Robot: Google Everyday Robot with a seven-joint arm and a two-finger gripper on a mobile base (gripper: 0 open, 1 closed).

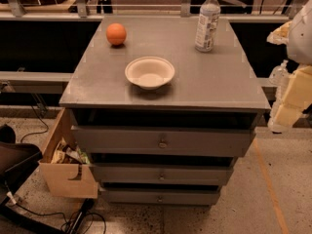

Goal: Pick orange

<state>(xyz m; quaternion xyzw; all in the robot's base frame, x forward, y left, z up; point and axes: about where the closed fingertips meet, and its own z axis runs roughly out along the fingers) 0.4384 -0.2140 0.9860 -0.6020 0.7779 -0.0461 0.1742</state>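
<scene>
**Claw at the right edge, orange on the far-left corner**

Your gripper (288, 101) sits at the right edge of the view, a pale cream shape just off the right side of the grey drawer cabinet (214, 87) and about level with its top. The claw is open. It holds nothing that you can see, and it touches nothing on the cabinet.

Nearest to it on the cabinet top is a clear plastic water bottle (207, 21), upright with a white cap and a label, standing at the far right. At the middle of the top, toward the near edge, lies a shallow white bowl (149, 72), upright and with nothing in it.

The orange (116, 33) rests on the far-left corner of the top, well apart from the bowl and the bottle, and across the whole top from your gripper. It is bare on all sides.

Below the top, three grey drawers (162, 143) face you, each with a small knob. On the speckled floor at the cabinet's near-left stands an open light-brown box (66, 177) holding packets, with black cables (36, 211) trailing near it.
</scene>
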